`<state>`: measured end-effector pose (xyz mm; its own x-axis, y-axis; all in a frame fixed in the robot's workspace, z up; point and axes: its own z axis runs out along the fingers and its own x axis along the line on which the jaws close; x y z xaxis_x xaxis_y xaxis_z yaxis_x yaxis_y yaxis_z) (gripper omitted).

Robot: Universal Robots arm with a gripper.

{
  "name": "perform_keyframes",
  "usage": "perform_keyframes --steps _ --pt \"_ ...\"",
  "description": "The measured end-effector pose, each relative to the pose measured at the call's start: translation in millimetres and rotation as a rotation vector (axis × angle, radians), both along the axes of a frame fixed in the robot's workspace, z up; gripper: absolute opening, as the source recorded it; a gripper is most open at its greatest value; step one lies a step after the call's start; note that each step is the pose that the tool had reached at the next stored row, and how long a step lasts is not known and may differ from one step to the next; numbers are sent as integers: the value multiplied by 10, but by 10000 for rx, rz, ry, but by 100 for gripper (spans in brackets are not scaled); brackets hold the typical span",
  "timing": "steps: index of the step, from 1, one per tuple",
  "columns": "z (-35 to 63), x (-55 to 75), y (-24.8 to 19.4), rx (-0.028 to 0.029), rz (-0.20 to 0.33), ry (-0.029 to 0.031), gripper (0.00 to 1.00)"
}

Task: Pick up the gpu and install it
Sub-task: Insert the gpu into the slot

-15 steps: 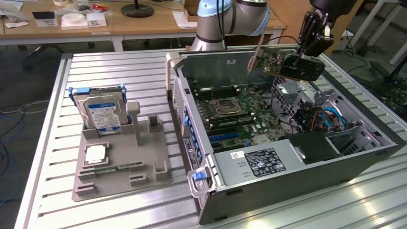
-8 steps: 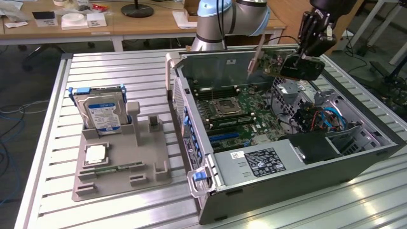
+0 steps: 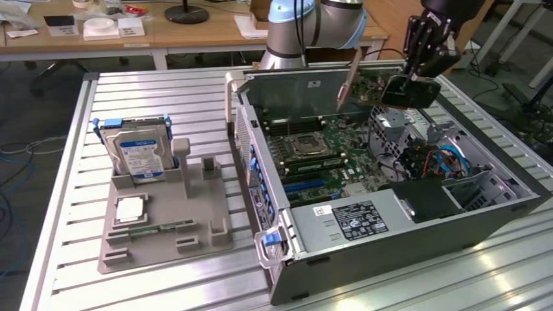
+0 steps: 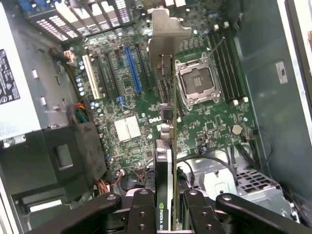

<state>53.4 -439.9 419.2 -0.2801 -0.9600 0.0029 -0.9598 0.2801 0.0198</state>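
My gripper [image 3: 413, 92] hangs over the far end of the open computer case [image 3: 259, 162], shut on the gpu [image 3: 372, 87]. The gpu is held on edge above the motherboard [image 3: 324, 152], and its silver end bracket [image 3: 348, 81] points toward the exterior view's left. In the wrist view the gpu [image 4: 168, 146] runs edge-on away from my gripper [image 4: 168, 217], one finger [image 4: 141, 209] pressed on each side. Its bracket [image 4: 163, 44] hovers above the board near the empty processor socket [image 4: 195, 80]. The blue expansion slot [image 4: 132, 68] lies off to one side of the card.
A power supply [image 3: 363, 217] and a black drive cage [image 3: 423, 197] fill the near end of the case, with cables [image 3: 445, 159] beside them. On the slatted table [image 3: 155, 91] a grey fixture [image 3: 199, 207] holds a hard drive [image 3: 138, 152] and a memory stick [image 3: 155, 227].
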Motion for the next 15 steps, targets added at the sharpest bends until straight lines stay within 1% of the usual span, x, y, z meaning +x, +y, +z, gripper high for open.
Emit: perform_keyframes --steps 3,11,15 --pt "0 0 0 -8 279 0 27" --pt "0 0 0 -9 294 0 27" --pt "0 0 0 -8 490 -1 27"
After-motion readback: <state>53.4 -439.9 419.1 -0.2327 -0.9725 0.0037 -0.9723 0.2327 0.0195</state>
